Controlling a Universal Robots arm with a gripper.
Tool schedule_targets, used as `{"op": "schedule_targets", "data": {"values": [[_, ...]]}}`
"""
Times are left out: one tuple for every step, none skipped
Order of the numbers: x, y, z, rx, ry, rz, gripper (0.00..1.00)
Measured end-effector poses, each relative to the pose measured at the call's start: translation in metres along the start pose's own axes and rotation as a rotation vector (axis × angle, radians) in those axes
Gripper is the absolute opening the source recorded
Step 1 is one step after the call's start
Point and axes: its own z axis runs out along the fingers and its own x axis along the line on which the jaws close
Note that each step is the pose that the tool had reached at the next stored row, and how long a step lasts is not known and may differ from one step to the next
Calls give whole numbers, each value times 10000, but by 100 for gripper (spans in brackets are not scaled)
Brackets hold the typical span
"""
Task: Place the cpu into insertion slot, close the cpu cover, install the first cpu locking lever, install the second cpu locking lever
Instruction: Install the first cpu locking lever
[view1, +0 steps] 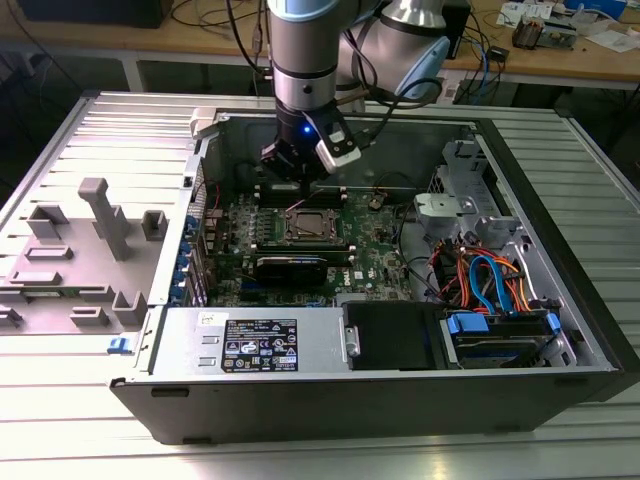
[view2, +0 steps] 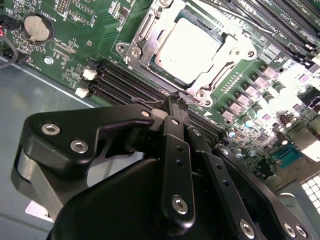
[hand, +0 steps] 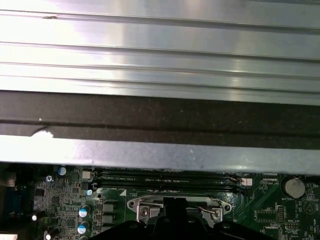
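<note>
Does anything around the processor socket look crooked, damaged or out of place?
Nothing stands out. The cpu lies flat and square in the window of the cpu cover, the board around them looks intact, and the gripper hangs beside the cover.

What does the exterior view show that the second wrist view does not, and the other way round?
The exterior view adds the whole open computer case, its blue and orange cables, and a grey plastic fixture at the exterior view's left. The second wrist view adds the silvery cpu, the cpu cover flat around it, and a coin battery. Both share the shut gripper, the green motherboard and the insertion slot.
</note>
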Motion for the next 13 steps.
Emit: {"op": "schedule_targets", "data": {"values": [[-5, 1, 2, 0, -1, -3, 11], [-13, 4, 5, 0, -1, -1, 11], [-18, 8, 7, 1, 0, 0, 11], [-24, 13, 10, 1, 0, 0, 11], [-27, 16, 13, 0, 0, 1, 11], [-34, 21, 17, 0, -1, 0, 11], [-40, 26, 21, 0, -1, -1, 11], [-45, 30, 24, 0, -1, 0, 11], [-52, 35, 29, 1, 0, 0, 11], [-58, 38, 33, 0, 0, -1, 11], [-69, 40, 39, -1, -1, -1, 11], [-84, 41, 44, 0, -1, 0, 11], [-99, 42, 52, 0, -1, 0, 11]]}}
